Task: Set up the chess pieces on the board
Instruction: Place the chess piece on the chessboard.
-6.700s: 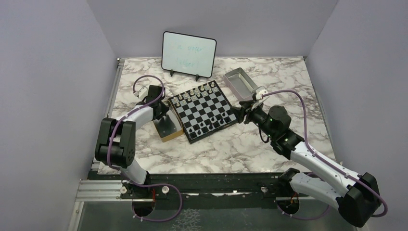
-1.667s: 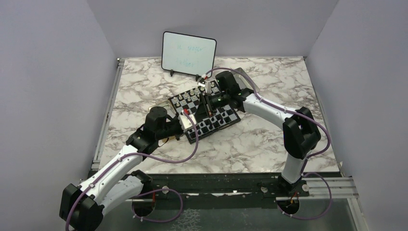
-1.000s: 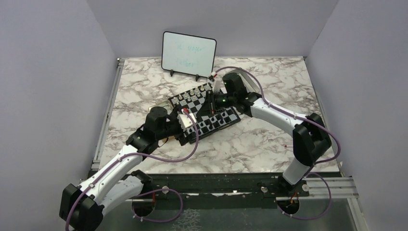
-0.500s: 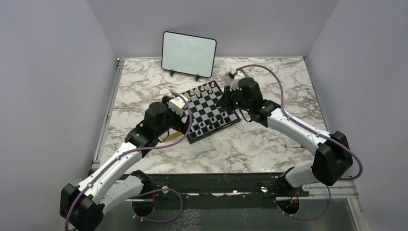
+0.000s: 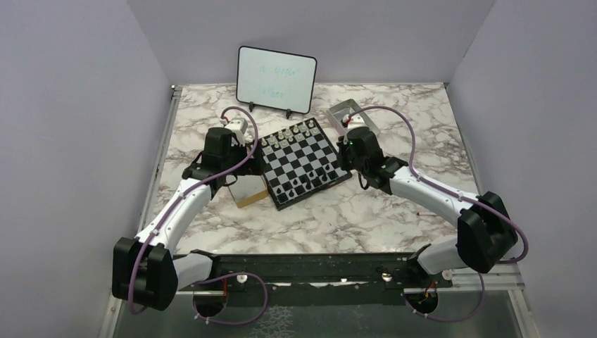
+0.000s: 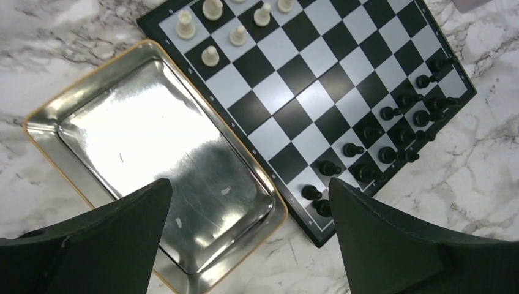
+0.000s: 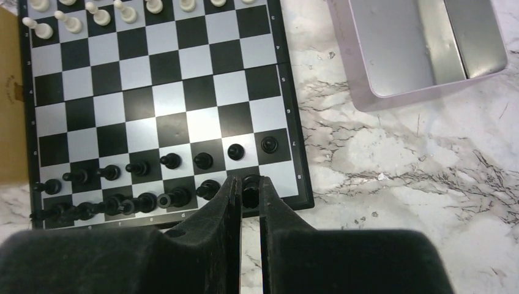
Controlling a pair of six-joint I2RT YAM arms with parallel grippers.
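The board [image 5: 303,155] lies mid-table, turned at an angle. Several black chess pieces [image 7: 170,160] fill its two near rows, and pale pieces [image 7: 98,15] line the far side. My right gripper [image 7: 248,187] is shut on one black chess piece [image 7: 250,182], which hangs over the near right corner square. In the top view the right gripper [image 5: 343,162] hovers at the board's right corner. My left gripper [image 6: 251,202] is open and holds nothing. It hangs above the tan box [image 6: 159,153] to the left of the board [image 6: 306,73]. The top view shows the left gripper [image 5: 241,156] at the board's left edge.
The tan box with a shiny metal inside [image 5: 246,190] touches the board's left side. A grey metal tray [image 7: 416,43] sits beyond the board's right corner. A small whiteboard [image 5: 276,79] stands at the back. Walls close in the marble table on three sides.
The left arm has drawn back off the board to the left, over the tan box. The right arm has swung from above the board's middle to its right corner, its jaws still shut.
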